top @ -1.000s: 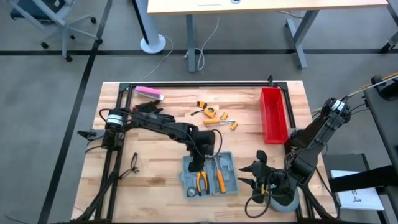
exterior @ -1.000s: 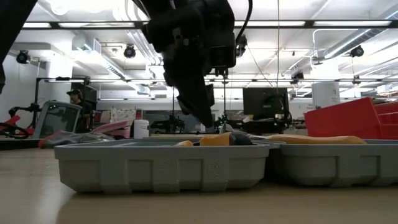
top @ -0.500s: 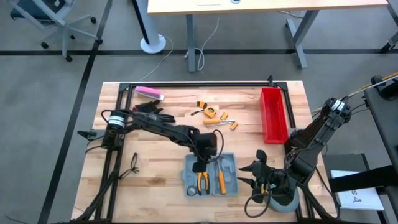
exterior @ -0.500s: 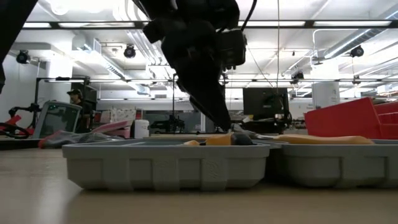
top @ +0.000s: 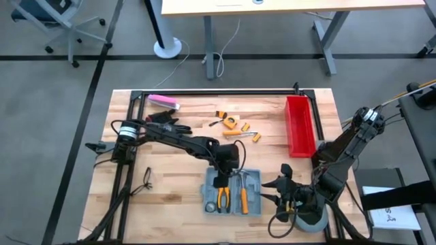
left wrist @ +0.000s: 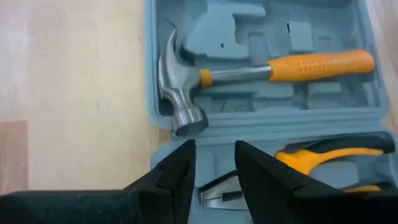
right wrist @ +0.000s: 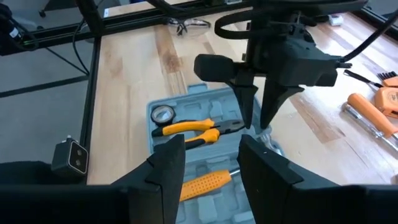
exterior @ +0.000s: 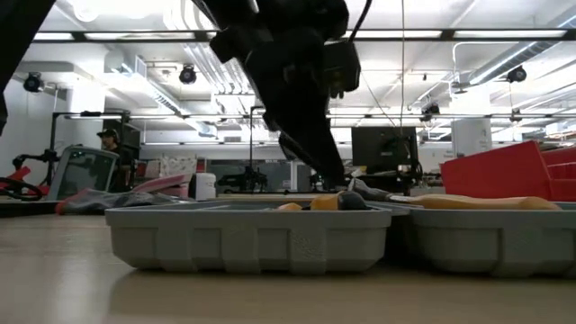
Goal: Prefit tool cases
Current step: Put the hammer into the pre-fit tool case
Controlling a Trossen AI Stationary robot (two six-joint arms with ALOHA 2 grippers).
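Observation:
The grey-blue tool case (top: pixel 232 191) lies open and flat on the table. Orange-handled pliers (top: pixel 221 197) lie in its left half and a hammer (left wrist: pixel 249 71) in its right half. My left gripper (top: pixel 219 181) slants down into the far end of the pliers half, open, with the pliers' nose (left wrist: pixel 217 194) showing in the gap between its fingers. In the right wrist view the left gripper (right wrist: pixel 257 124) stands over that same end. My right gripper (right wrist: pixel 214 165) hangs open above the table's near right, clear of the case. My left gripper comes from above, slanting down, with its fingertips (left wrist: pixel 184 155) low in the case's pliers half near that half's far end. One stands on each side of the pliers' nose. The fingers hide whether they press the pliers or the moulded tray. The case stays flat on the table.
A grey tape roll (top: pixel 306 219) lies in the near left corner of the open case. A red bin (top: pixel 300 126) stands at the far right. Loose orange tools (top: pixel 235 128) lie beyond the case, a pink object (top: pixel 163 101) lies at the far left and glasses (top: pixel 147 178) at the left.
My left gripper has gone a little toward the table's right edge and tipped slightly. The open case has slid along the table with it the same way, staying flat, with the tools still in their slots.

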